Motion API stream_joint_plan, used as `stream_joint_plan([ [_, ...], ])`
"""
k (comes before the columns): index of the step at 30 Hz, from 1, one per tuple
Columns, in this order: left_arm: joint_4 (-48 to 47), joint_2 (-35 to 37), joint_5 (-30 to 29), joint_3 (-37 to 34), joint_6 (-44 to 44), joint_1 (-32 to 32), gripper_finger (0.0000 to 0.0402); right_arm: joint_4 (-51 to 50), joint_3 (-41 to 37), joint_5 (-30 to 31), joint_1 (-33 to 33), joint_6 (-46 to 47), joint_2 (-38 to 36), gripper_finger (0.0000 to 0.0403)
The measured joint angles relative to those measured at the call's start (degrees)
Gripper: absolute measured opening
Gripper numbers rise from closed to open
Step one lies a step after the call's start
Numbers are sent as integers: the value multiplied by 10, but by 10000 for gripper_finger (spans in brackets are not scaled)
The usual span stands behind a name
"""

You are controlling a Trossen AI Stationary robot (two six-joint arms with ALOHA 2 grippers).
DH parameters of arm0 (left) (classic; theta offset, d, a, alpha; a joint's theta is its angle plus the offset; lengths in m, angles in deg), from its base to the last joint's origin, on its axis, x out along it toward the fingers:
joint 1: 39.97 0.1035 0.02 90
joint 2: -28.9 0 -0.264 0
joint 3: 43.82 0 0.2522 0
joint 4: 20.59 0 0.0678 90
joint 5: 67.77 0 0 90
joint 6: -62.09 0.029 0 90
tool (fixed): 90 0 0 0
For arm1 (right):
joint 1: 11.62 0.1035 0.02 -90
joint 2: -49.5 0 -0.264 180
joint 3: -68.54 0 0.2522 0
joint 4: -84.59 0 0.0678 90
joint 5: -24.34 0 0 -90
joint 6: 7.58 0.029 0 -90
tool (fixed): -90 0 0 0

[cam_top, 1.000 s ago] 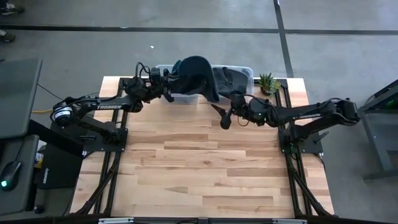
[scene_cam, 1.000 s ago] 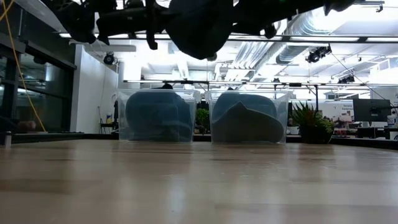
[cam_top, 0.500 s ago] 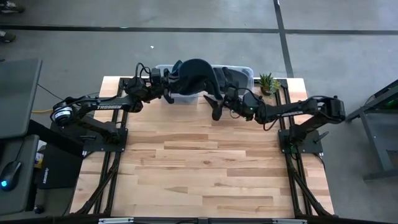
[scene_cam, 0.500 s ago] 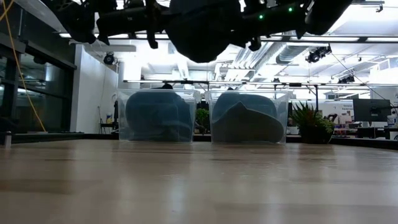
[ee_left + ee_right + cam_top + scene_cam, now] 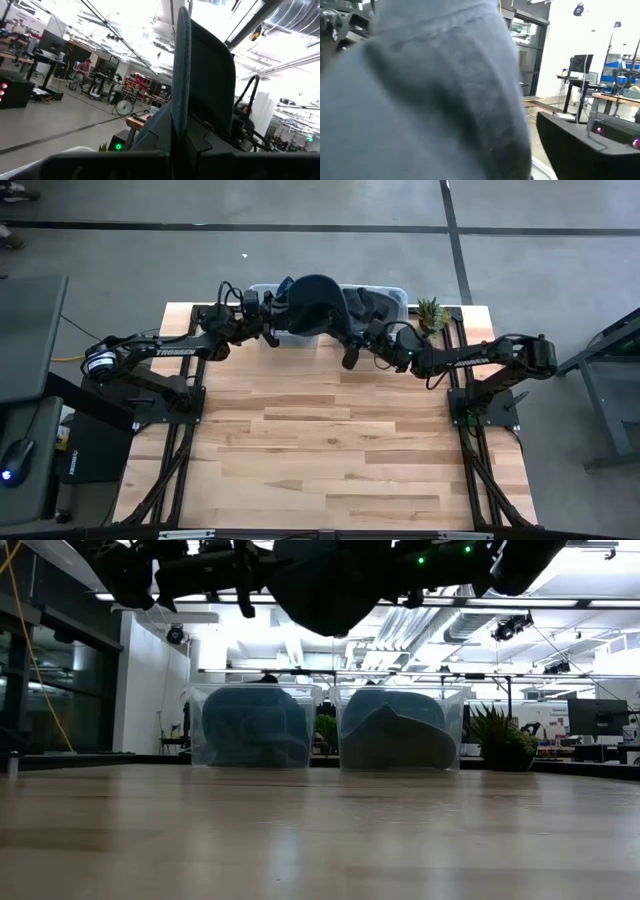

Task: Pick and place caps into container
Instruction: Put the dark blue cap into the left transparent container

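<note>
Cap, dark slate-blue and floppy, hangs in the air over the bins at the table's far edge, pinched at its left side by the left gripper, whose fingers are closed on the fabric; the left wrist view shows the cloth rising edge-on from between them. In the low view the cap sags well above the two clear bins, the left bin and the right bin, and each already looks nearly full with a cap. The right gripper sits just beside the cap's right edge; its own view is filled with blue-grey fabric, and its fingers are open, but I cannot tell whether they hold anything. The likely trouble from here is the fit: with both bins so full, a limp cap released from this height could drape over a rim or slide off behind the table. If the right gripper snags the cloth, it could also tug the cap out of the left grip.
</note>
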Motion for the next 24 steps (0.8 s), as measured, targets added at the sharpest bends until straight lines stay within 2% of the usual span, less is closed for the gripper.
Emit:
stream_joint_plan([
  [7, 23, 0, -24, 0, 5, 0, 2, -7, 0, -2, 0, 1, -1, 163],
  [14, 27, 0, -27, 0, 19, 0, 2, -7, 0, -1, 0, -15, -1, 20],
  [19, 15, 0, -30, 0, 19, 0, 27, -40, 18, -6, -4, -18, -1, 7],
  [24, 7, 0, -29, 0, 72, 0, 61, -154, 75, -8, -9, -11, -1, 4],
])
